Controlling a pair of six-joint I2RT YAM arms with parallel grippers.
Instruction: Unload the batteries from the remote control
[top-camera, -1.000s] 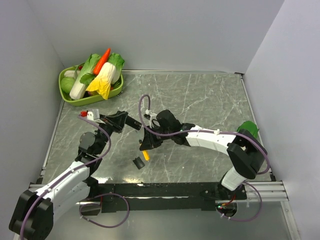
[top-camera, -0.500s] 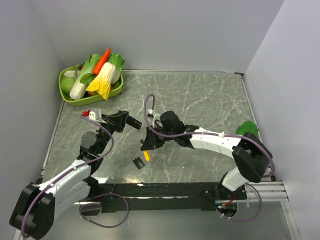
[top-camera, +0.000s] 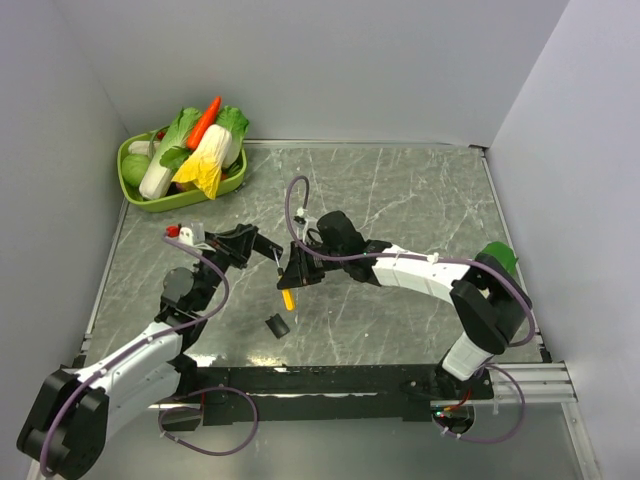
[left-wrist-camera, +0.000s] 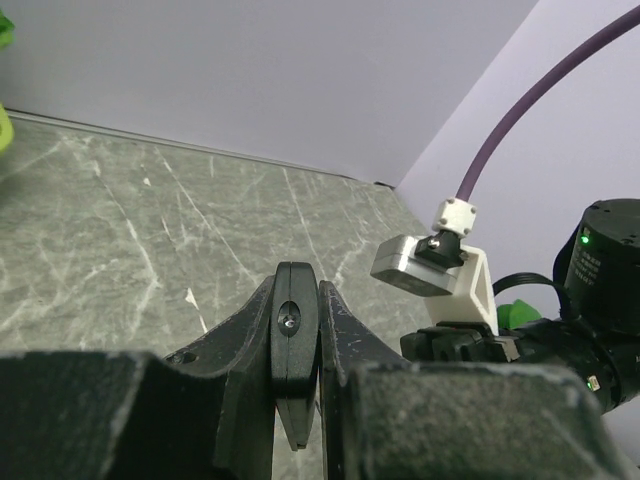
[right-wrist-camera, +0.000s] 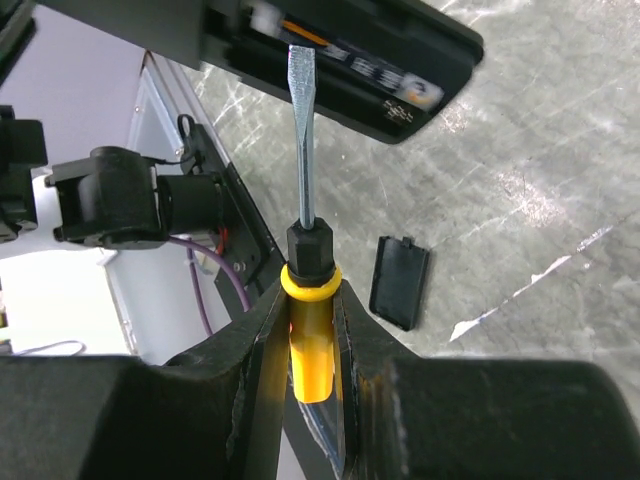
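Note:
My left gripper (top-camera: 250, 243) is shut on the remote control (top-camera: 262, 246), a slim black bar held above the table. In the left wrist view the remote (left-wrist-camera: 295, 340) shows end-on between the jaws. My right gripper (top-camera: 293, 283) is shut on a yellow-handled screwdriver (top-camera: 288, 298). In the right wrist view the screwdriver (right-wrist-camera: 312, 340) points its flat blade tip at the remote's open battery bay (right-wrist-camera: 345, 62), where batteries (right-wrist-camera: 400, 92) show. The detached black battery cover (top-camera: 277, 325) lies on the table, and it also shows in the right wrist view (right-wrist-camera: 400, 282).
A green basket (top-camera: 140, 196) of toy vegetables stands at the back left. A green object (top-camera: 497, 258) sits by the right wall behind the right arm. White walls close in the marble table (top-camera: 420, 200) on three sides.
My right gripper has moved up and left, bringing the screwdriver's tip against the remote. The left gripper and remote have shifted slightly toward it.

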